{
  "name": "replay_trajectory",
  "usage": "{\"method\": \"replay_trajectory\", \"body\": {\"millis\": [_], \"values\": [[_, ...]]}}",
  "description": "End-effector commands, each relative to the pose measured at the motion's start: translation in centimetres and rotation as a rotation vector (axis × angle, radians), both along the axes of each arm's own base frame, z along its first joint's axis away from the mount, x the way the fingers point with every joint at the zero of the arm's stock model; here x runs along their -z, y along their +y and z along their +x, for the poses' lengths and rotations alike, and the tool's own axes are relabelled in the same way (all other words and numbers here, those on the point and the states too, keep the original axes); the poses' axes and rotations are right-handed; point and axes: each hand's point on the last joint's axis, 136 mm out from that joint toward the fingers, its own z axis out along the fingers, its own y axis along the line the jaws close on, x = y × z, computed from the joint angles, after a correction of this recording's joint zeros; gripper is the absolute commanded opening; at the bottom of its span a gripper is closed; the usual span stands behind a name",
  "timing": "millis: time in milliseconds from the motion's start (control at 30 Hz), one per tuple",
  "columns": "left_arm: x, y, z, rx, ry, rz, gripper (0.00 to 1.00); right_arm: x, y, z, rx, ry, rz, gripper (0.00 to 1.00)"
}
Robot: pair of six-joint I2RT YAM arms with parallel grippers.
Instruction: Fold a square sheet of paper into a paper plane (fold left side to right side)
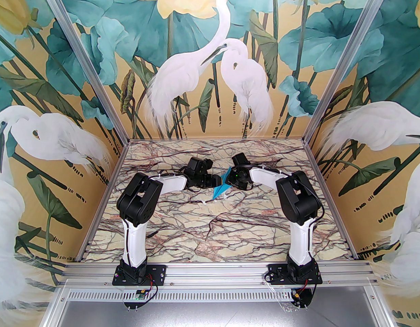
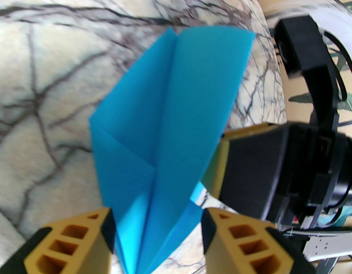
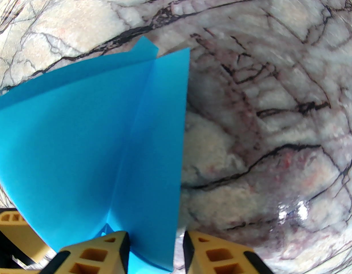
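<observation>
Left fingers (image 2: pixel 70 244) part-way apart, flanking the narrow end of the paper plane (image 2: pixel 164 124); right fingers (image 3: pixel 221 255) narrower, straddling its edge; cannot tell whether either clamps; plane tilted over the veined marble-print table (image 3: pixel 278 96); black right wrist housing (image 2: pixel 256 167) crowding its side; smooth cyan paper, sharp creases; ribbed yellow fingers, black pads.

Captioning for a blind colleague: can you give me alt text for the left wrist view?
A creased blue paper, folded toward a point, sits between the left gripper's yellow jaws above a veined marble table; the right arm stands beside it.
</observation>
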Motion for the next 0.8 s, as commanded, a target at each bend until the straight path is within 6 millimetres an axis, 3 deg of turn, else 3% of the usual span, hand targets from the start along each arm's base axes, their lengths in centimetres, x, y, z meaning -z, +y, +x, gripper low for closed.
{"method": "replay_trajectory", "body": {"millis": [0,500,767], "values": [[-0.2,-0.9,-0.5,0.043,-0.004,-0.022,0.49,0.2,0.1,0.2,0.013,-0.009,0.019,0.37],[0.8,-1.4,-0.9,0.086,-0.075,0.125,0.47,0.6,-0.3,0.0,0.030,0.006,0.034,0.37],[2.5,-1.1,-0.3,0.084,-0.091,0.246,0.34,0.4,-0.4,0.0,0.034,0.000,0.039,0.37]]}}
